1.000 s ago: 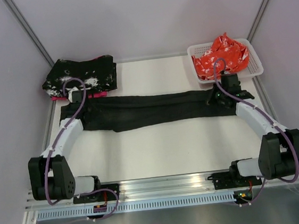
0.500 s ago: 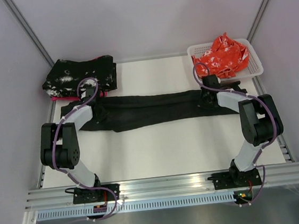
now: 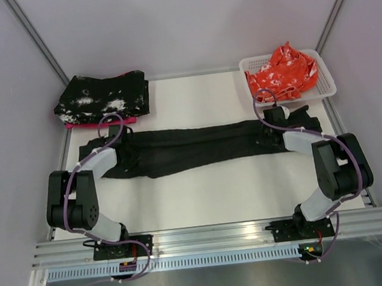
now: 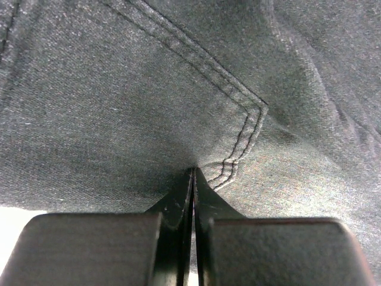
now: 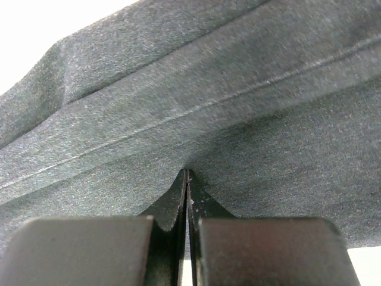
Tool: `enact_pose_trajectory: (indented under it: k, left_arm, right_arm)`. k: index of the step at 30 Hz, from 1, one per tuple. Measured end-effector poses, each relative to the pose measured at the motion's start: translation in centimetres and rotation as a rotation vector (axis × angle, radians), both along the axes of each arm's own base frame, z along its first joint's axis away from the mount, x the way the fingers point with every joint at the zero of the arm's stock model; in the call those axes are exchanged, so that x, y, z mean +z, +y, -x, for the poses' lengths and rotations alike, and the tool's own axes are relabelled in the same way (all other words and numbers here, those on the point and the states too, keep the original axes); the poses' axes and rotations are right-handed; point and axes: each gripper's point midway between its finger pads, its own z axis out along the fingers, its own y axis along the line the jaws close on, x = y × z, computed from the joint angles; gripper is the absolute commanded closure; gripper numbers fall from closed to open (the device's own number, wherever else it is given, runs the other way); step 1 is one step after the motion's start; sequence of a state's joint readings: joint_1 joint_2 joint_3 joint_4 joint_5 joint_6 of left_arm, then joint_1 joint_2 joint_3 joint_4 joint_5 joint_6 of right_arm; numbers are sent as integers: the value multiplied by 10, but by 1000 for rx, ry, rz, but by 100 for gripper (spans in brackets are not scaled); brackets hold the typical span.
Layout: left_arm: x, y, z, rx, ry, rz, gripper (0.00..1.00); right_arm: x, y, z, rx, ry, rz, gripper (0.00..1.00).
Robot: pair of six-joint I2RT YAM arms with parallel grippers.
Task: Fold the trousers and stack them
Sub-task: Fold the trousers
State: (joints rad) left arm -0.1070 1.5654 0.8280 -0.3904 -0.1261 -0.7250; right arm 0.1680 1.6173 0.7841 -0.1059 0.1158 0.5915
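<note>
At both ends of the trousers [image 3: 198,145], my left pincer [image 4: 191,179] and right pincer [image 5: 187,179] are pressing on them, shut and empty; best to press both evenly, cloth taut.

bright even light, soft shadows, sharp

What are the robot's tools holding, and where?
Neither holds anything: the shut left tool presses on the trousers at their left end by a stitched seam, the shut right tool on plain cloth at their right end.
</note>
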Motion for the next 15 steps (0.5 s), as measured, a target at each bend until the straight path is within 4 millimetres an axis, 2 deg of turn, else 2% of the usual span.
enact_pose_trajectory:
  k: [6,11,14,15]
  left_arm:
    - [9,-1,36,-7,30,20,98]
    - [33,-2,65,-19,-4,43,98]
    - [51,-2,69,-37,-38,47,94]
    - [58,-3,67,-48,-52,48,89]
  right_arm:
    - [0,-6,38,-34,21,-13,100]
    - [3,-13,81,-42,82,-9,100]
    - [13,-16,99,-27,116,3,98]
    - [19,-16,101,-18,118,4,96]
